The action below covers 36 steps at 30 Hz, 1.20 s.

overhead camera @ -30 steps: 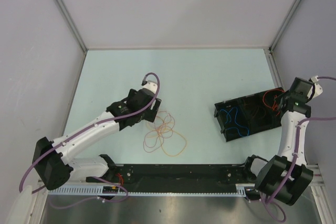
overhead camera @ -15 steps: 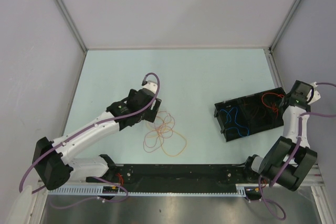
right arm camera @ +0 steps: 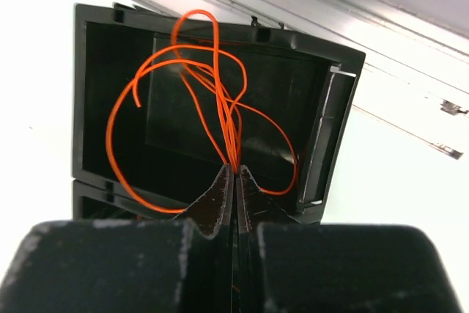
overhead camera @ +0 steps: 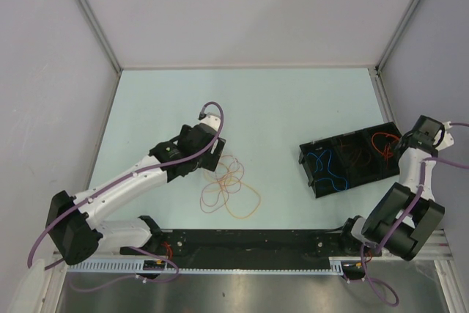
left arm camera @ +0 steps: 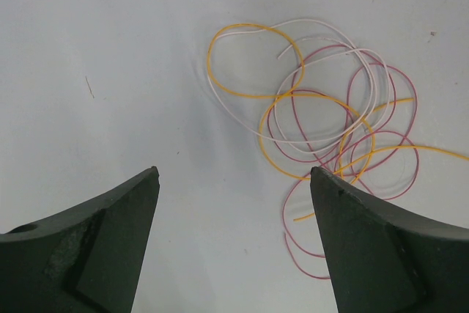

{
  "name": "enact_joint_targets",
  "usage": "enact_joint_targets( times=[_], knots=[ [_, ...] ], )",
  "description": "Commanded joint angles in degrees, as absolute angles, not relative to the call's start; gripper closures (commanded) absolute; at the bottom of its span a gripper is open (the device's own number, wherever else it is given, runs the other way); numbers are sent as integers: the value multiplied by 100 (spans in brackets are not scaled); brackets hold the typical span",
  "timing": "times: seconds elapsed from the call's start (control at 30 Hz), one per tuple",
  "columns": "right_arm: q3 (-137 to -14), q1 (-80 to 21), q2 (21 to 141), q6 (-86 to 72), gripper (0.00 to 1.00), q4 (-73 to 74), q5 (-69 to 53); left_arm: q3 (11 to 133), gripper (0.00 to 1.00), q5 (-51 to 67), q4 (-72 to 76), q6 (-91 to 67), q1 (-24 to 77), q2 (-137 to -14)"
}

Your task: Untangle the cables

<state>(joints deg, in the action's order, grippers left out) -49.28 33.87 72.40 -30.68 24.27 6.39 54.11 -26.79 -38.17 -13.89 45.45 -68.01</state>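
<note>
A tangle of thin cables (overhead camera: 231, 185) lies on the table: yellow-orange, pale pink and dark red loops. In the left wrist view the tangle (left arm camera: 322, 119) lies ahead and to the right. My left gripper (overhead camera: 213, 147) hovers at the tangle's upper left edge, open and empty (left arm camera: 234, 174), with its right fingertip over the dark red loop's edge. My right gripper (overhead camera: 403, 143) is shut (right arm camera: 234, 168) on a bright orange cable (right arm camera: 108, 141), which it holds over the right compartment of a black tray (overhead camera: 311, 153). A blue cable (overhead camera: 327, 166) lies in the tray's left compartment.
The tray (right arm camera: 344, 56) sits at the table's right side, close to the right wall rail. Grey walls enclose the table at the left, back and right. A black rail with the arm bases runs along the near edge (overhead camera: 249, 240).
My right gripper has moved down with the orange cable still pinched. My left arm and the tangle have not moved.
</note>
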Motion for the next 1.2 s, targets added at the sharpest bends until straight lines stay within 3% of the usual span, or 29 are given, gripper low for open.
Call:
enact_joint_targets(
  times=[0.0, 0.27, 0.57, 0.6, 0.63, 0.7, 0.73, 0.83, 0.93, 1.17],
  knots=[
    [-4746, 3366, 7444, -3111, 100, 2154, 624, 5405, 11, -2681, -3691, -1301, 4535, -6785],
    [-4632, 3384, 7805, -3068, 100, 1916, -78, 5397, 12, -2663, -3683, -1301, 4535, -6776],
    [-4658, 3410, 7339, -2980, 100, 1933, -246, 5405, 11, -2663, -3691, -1310, 4535, -6759],
    [-4684, 3428, 7278, -2971, 95, 1951, -272, 5405, 12, -2663, -3691, -1301, 4526, -6759],
    [-4719, 3436, 7243, -2962, 78, 1986, -299, 5405, 11, -2663, -3691, -1301, 4535, -6741],
    [-4824, 3454, 7164, -2901, 58, 2109, -343, 5405, 12, -2663, -3691, -1301, 4535, -6750],
    [-4851, 3454, 7050, -2866, 41, 2135, -351, 5405, 11, -2663, -3691, -1301, 4535, -6741],
    [-4974, 3454, 6752, -2769, 16, 2259, -360, 5405, 12, -2663, -3683, -1301, 4535, -6724],
    [-5062, 3454, 6540, -2777, 4, 2373, -535, 5414, 12, -2672, -3683, -1292, 4535, -6724],
    [-5299, 2886, 5758, -3418, 0, 2189, -1985, 5440, 11, -2733, -3691, -1309, 4526, -6680]
  ],
)
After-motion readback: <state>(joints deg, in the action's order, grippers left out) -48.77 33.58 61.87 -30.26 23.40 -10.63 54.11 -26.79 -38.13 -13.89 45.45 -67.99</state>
